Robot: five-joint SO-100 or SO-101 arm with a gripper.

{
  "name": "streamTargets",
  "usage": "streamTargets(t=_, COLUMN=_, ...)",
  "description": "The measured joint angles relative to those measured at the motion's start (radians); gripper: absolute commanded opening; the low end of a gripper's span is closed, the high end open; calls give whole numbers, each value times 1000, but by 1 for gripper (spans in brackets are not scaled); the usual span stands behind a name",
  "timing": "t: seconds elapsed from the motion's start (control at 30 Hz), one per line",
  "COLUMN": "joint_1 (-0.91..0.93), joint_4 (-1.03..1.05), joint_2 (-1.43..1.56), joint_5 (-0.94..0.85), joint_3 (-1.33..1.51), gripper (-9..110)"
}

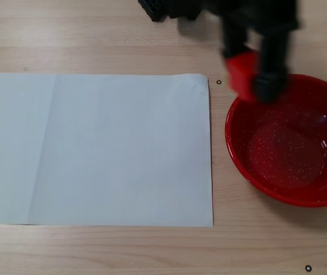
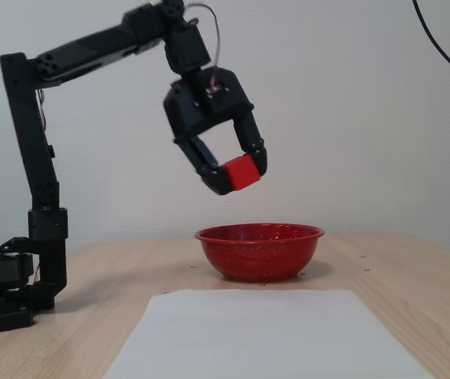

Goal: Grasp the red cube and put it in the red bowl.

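Gripper (image 2: 238, 175): one, fingers closed narrowly on the red cube (image 2: 241, 171), held in the air above the left rim of the red bowl (image 2: 259, 251). Red cube: one. Red bowl: one, right of the white paper sheet (image 1: 97, 149). Sheet: one.

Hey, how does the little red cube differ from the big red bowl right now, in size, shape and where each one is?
Size: the small matte red cube is far smaller than the wide glossy red bowl.
Shape: the cube is a plain solid block; the bowl is round and hollow, with white speckles inside.
Place: the cube is held in the air by the black claw; the bowl rests on the wooden table.
Both are bright red.
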Motion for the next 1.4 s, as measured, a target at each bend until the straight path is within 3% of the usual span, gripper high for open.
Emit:
streamTargets(t=0.37, joint_1=192, joint_4=-230, joint_2=-83, joint_5=0, joint_3=35, gripper=0)
streamTargets(t=0.57, joint_1=198, joint_4=-405, joint_2=-109, joint_5=23, joint_3=206, gripper=0)
streamTargets(t=0.9, joint_1=193, joint_4=-517, joint_2=-172, joint_5=57, joint_3=333, gripper=0)
streamTargets(t=1.17, joint_1=190, joint_4=-523, joint_2=-206, joint_5=57, joint_3=333, gripper=22)
streamTargets(t=1.4, joint_1=175, joint_4=-495, joint_2=-206, joint_5=28, joint_3=330, gripper=23)
